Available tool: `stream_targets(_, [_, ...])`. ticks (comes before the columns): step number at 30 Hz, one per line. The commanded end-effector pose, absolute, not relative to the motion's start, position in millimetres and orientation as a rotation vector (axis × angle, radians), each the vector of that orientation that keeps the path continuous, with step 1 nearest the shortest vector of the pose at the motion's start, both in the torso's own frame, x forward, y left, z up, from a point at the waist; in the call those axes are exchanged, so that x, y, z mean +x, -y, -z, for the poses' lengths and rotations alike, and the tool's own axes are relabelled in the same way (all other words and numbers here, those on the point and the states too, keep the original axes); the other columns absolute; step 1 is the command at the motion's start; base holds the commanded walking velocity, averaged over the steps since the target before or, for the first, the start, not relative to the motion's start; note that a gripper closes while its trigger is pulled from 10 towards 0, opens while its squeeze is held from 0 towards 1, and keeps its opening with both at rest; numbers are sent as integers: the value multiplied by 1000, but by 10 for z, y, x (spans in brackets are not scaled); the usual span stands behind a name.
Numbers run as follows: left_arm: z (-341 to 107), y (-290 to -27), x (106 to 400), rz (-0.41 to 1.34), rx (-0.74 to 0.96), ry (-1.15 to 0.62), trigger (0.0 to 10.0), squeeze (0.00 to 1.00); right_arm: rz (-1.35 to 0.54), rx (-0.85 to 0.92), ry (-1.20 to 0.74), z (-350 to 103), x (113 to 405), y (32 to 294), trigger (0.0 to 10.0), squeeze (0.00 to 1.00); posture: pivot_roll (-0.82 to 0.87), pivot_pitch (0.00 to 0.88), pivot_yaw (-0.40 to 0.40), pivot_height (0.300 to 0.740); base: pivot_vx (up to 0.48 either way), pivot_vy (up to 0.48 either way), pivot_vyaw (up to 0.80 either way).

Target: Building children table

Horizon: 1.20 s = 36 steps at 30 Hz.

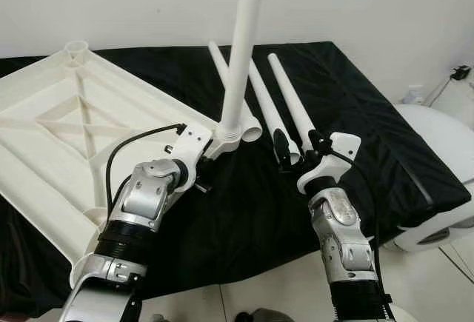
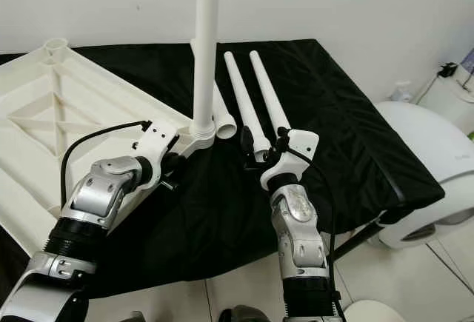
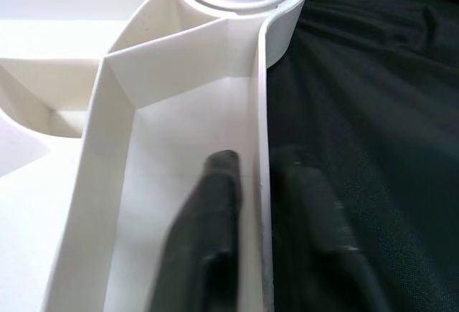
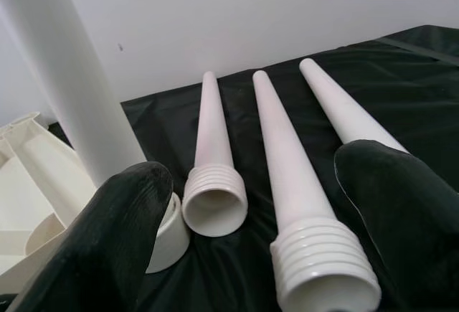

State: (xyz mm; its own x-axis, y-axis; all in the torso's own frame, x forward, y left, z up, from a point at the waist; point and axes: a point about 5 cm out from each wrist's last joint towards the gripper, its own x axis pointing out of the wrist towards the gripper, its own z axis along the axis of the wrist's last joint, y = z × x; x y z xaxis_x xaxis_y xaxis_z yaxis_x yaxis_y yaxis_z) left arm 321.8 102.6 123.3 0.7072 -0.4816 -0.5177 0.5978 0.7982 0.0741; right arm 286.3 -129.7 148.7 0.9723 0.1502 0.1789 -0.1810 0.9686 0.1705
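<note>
Left gripper (image 3: 247, 219) clamps upturned white plastic tabletop's rim (image 1: 52, 126), steadying it, while right gripper (image 4: 251, 240), fingers spread, straddles a loose white tapered leg (image 4: 287, 176).

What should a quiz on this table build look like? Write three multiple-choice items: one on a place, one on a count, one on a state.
1. Where does the upright leg stand?
A. In a corner socket of the table top
B. On the floor
C. In the right gripper

2. How many loose legs lie on the black cloth?
A. Two
B. Three
C. Four

3. How is the right gripper?
A. Shut on a leg
B. Open, astride a leg's threaded end
C. Hanging idle

Key:
1 A: the upright leg rises from the socket of the table top, whose rim the left gripper clamps.
2 B: three loose legs lie side by side on the black cloth.
3 B: the right gripper has one finger on each side of the leg.
</note>
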Motion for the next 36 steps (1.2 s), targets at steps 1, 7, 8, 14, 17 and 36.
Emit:
stream_targets(1, [-880,-1183,3150,338,305,-622,10000,1000,-163,185,154,-1469,2864,1299,10000,0,-8,29,-74,740,0,0,0])
stream_targets(7, [-1089,-968,3131,508,328,-518,10000,0,-171,181,155,-1470,2864,1299,10000,0,-8,27,-78,740,0,0,0])
stream_targets(8, [-1178,-912,3097,580,336,-471,10000,0,-176,176,155,-1467,2865,1295,10000,0,-4,25,-78,740,0,0,0])
stream_targets(14, [-1315,-881,2986,731,362,-383,10000,0,-202,163,144,-1425,2848,1274,10000,0,3,26,-75,740,0,0,0])
stream_targets(17, [-1356,-898,2960,760,334,-366,10000,0,-206,159,140,-1410,2839,1276,10000,0,5,26,-75,740,0,0,0])
stream_targets(36, [-1669,-1470,2841,834,282,-308,10000,0,-275,128,122,-1323,2808,1265,10000,0,20,25,-68,740,0,0,0])
